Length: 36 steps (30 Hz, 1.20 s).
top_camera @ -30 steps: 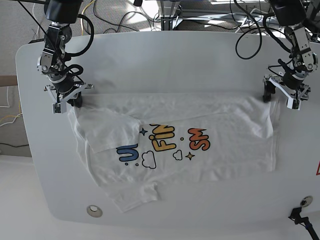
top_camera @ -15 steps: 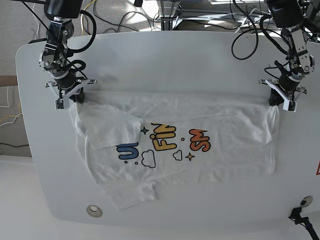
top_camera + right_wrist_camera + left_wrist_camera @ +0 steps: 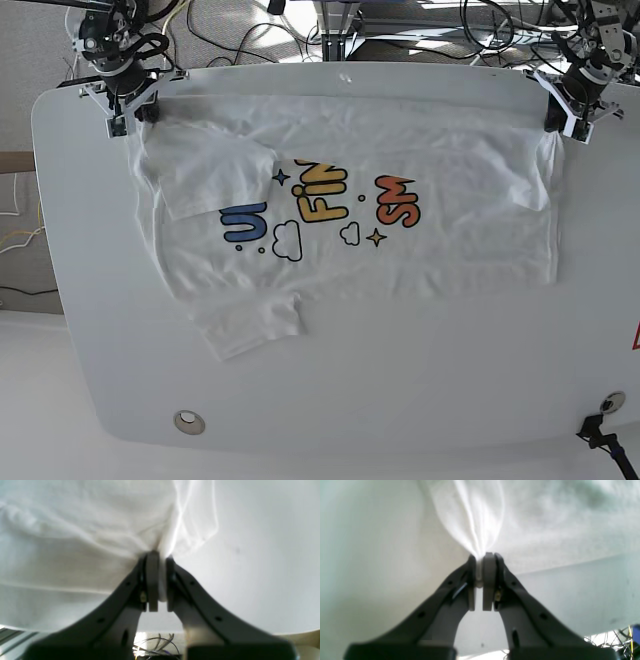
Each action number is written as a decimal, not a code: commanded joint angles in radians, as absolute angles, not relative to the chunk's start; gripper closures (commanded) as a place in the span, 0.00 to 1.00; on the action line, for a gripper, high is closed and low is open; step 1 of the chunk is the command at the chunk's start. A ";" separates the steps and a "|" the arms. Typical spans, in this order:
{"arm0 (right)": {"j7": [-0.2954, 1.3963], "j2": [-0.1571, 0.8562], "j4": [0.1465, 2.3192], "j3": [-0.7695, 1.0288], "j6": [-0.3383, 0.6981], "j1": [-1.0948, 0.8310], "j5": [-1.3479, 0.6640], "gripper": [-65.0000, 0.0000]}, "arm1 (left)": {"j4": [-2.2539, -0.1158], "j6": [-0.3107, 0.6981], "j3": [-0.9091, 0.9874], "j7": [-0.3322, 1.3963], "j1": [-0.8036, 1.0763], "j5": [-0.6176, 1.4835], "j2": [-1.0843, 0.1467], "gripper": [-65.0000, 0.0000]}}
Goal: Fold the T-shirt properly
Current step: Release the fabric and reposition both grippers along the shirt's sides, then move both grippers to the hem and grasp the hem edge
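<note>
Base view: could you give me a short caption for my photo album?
Two robot hands, left and right, pinch a white T-shirt by its far corners on a white table.

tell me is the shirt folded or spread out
Partly folded: the T-shirt's far side, with its sleeve, is folded over part of the print, and the far edge is held up off the table.

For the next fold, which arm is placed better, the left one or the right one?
Neither alone, probably. The left gripper and right gripper each pinch a far corner of the T-shirt, stretched between them across the table, so both should move together.
</note>
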<state>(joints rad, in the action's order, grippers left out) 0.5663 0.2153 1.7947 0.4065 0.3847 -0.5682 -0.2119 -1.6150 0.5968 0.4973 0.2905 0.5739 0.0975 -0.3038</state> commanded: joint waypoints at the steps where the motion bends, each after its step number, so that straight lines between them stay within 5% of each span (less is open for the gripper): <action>1: 0.550 0.225 1.847 0.426 0.392 -0.588 -0.220 1.00 | -1.661 0.593 0.516 0.272 0.598 0.107 -0.318 1.00; 10: 0.550 0.219 1.870 0.444 0.392 -0.661 -0.222 1.00 | -1.699 0.595 0.556 0.275 0.713 0.107 -0.318 1.00; 15: 0.550 0.219 1.870 0.444 0.390 -0.656 -0.222 1.00 | -1.701 0.691 0.555 0.315 0.717 0.107 -0.318 1.00; 20: 0.547 0.193 1.890 0.464 0.390 -0.656 -0.222 0.65 | -1.701 0.698 0.576 0.343 0.714 0.107 -0.318 0.49; 23: 0.547 0.176 1.922 0.484 0.390 -0.656 -0.222 0.45 | -1.701 0.698 0.578 0.343 0.713 0.107 -0.328 0.29; 26: 0.547 0.177 1.956 0.484 0.390 -0.654 -0.222 0.37 | -1.727 0.698 0.636 0.344 0.665 0.107 -0.335 0.27; 36: 0.628 0.177 1.936 0.478 0.390 -0.392 -0.214 0.37 | -1.727 0.698 0.667 0.472 0.288 0.097 -0.338 0.27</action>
<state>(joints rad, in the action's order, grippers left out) 0.6395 0.1650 1.9240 0.4732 0.3943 -0.4030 -0.2089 -1.7325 0.7082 0.6739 0.4671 0.2993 0.0895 -0.3176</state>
